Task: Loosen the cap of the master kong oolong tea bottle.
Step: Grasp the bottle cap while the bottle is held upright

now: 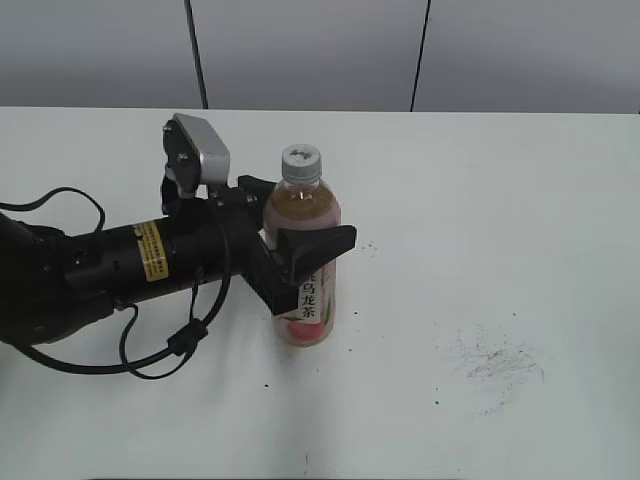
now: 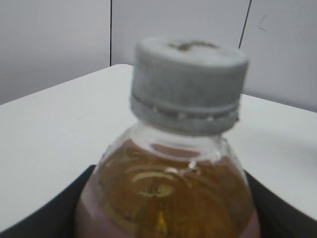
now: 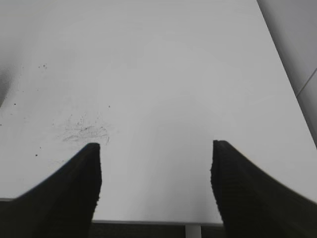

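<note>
So far only the bracing half of the job looks done. On the left of the exterior view, the left gripper (image 1: 300, 240) reaches in from the side and has its black jaws set around the shoulder of the master kong oolong tea bottle (image 1: 304, 262), one jaw in front of the bottle and one behind it. The jaws look pressed against the plastic, so I judge this a clamp on the bottle and not an open reach. From the left wrist view the dark fingers (image 2: 39, 218) show at both lower corners, flanking the amber tea.

The bottle stands upright on the white table (image 1: 520, 200), left of the table's middle, its pink label facing the camera. The cap (image 1: 301, 161) sits square on the neck, and in the close left wrist view its lower ring looks seated flush against the neck. I see no gap or tilt, so it seems not yet loosened, though a small turn would not show.

Further right, the table holds only a patch of grey scuff marks (image 1: 500, 362). The right gripper (image 3: 156, 191) does not appear in the exterior view; its own camera shows both fingers spread apart with nothing between them, above bare table near the scuffs. What is left, as I judge it, is the whole twist: the right gripper must come over, close on the cap and turn it.
</note>
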`<state>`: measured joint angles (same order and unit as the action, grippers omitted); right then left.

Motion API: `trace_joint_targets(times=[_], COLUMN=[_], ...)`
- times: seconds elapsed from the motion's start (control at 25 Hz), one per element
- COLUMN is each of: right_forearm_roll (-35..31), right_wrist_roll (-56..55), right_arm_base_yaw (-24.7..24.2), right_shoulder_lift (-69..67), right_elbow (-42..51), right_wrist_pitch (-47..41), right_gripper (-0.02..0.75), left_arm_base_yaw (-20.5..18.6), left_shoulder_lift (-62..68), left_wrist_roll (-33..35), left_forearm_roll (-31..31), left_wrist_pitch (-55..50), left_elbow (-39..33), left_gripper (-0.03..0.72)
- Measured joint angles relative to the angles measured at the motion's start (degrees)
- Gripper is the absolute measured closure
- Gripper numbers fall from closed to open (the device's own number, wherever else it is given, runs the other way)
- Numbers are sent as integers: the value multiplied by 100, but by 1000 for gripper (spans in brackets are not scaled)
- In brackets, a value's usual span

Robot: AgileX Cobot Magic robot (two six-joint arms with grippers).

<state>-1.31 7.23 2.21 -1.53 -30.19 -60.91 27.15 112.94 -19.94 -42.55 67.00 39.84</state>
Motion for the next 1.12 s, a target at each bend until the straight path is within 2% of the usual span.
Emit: trace_joint_targets(times=[0.12,0.28,0.4,0.6,0.72,0.88,0.96,1.12], right_forearm_roll=[-370,-1547,-2245,-2680,-2486,-1577,-1242,-900], right_wrist_roll=[349,1601,2347,2890,3158,3098,2648,1021], right_arm_base_yaw=[0,0,0,218,532,1084,1290,1371], right_shoulder_lift=[-622,-1868,-2993,-4934,-5854,-7132,-7723,-8681], right_elbow=[-51,-105,-402,-1457,-2258,-3382,-4032,-5063], right_wrist_pitch=[577,1158,1227,1238,1053,161,-498,-781], right_gripper=[268,292,300,323,329,329,329,329], left_arm_base_yaw=[0,0,0,0,0,0,0,9], left_shoulder_lift=[0,0,0,0,0,0,0,0], left_wrist_roll=[4,4,4,4,4,4,4,4], left_forearm_roll=[0,0,-2,-7,-9,-9,-13,-13], left_wrist_pitch=[0,0,0,4,13,13,13,13], left_elbow=[0,0,0,0,0,0,0,0], left_gripper=[243,243,243,243,243,243,243,243])
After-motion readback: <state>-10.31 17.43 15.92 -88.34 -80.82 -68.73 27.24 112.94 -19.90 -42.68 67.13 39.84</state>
